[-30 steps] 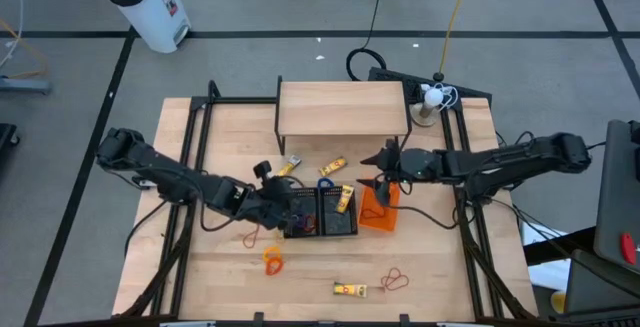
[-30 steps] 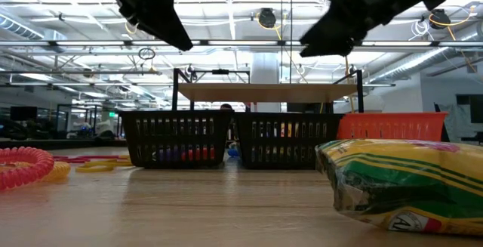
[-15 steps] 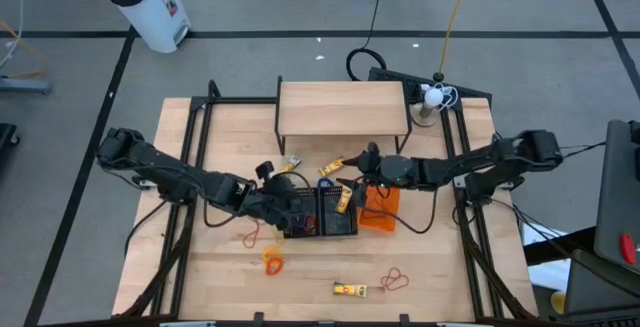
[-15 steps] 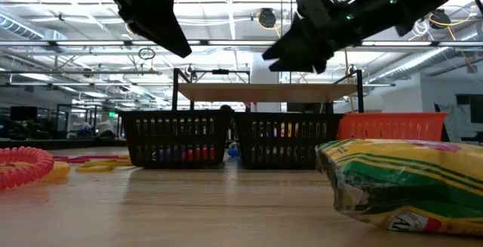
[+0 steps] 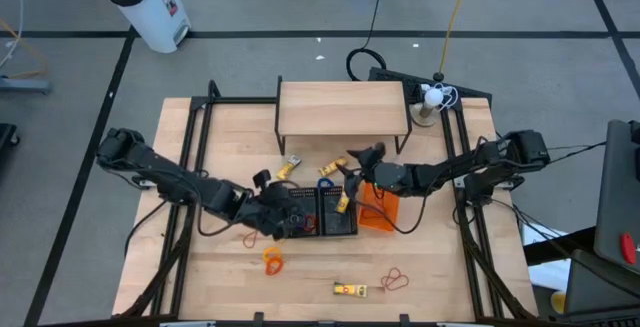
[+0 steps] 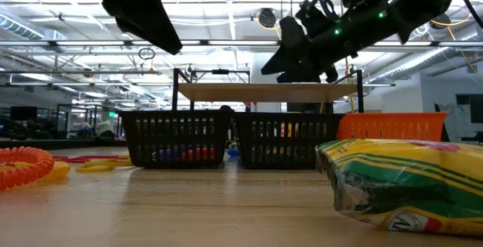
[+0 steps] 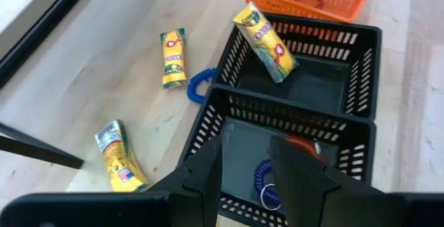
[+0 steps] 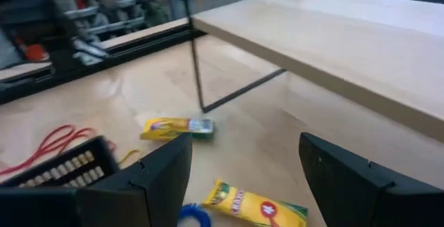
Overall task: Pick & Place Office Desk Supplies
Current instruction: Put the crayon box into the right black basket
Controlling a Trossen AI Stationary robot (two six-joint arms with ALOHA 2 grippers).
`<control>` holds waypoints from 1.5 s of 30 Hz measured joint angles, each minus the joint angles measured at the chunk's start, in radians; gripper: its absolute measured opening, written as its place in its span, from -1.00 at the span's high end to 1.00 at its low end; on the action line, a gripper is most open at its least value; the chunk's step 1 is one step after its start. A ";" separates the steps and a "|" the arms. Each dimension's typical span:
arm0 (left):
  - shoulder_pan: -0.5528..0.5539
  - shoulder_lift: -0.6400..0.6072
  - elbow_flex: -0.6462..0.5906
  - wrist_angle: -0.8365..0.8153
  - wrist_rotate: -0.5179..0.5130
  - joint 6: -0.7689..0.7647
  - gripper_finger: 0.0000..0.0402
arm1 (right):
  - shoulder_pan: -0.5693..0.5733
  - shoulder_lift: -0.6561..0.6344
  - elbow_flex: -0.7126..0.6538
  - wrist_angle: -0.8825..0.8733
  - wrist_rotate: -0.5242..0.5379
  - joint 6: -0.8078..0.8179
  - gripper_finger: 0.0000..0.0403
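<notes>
Bright overhead light, silhouetted arms — blurred foreground

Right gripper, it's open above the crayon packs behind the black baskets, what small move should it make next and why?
Probably a short drop toward the nearer crayon pack. The right gripper hangs open and empty over the table behind the black baskets, and its wrist view shows that pack lying flat between the spread fingers, with a second pack farther off. The left gripper is open over the left basket.

- The left arm reaches from the table's left edge toward its middle; the left gripper (image 5: 283, 219) hangs there, fingers (image 7: 207, 178) slightly parted.
- The right arm stretches from the right edge inward; the right gripper (image 5: 350, 163) hovers near the middle, fingers (image 8: 142, 182) spread wide.
</notes>
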 joint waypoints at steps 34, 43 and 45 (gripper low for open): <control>0.017 0.000 0.000 0.018 -0.010 0.031 0.39 | -0.033 0.000 0.000 -0.228 -0.164 0.336 -0.26; 0.017 0.000 0.000 0.036 -0.010 0.053 0.39 | -0.037 0.000 0.000 -0.209 -0.207 0.327 -0.26; 0.017 0.000 0.000 0.036 -0.010 0.053 0.39 | -0.042 0.014 0.000 -0.194 -0.226 0.325 -0.26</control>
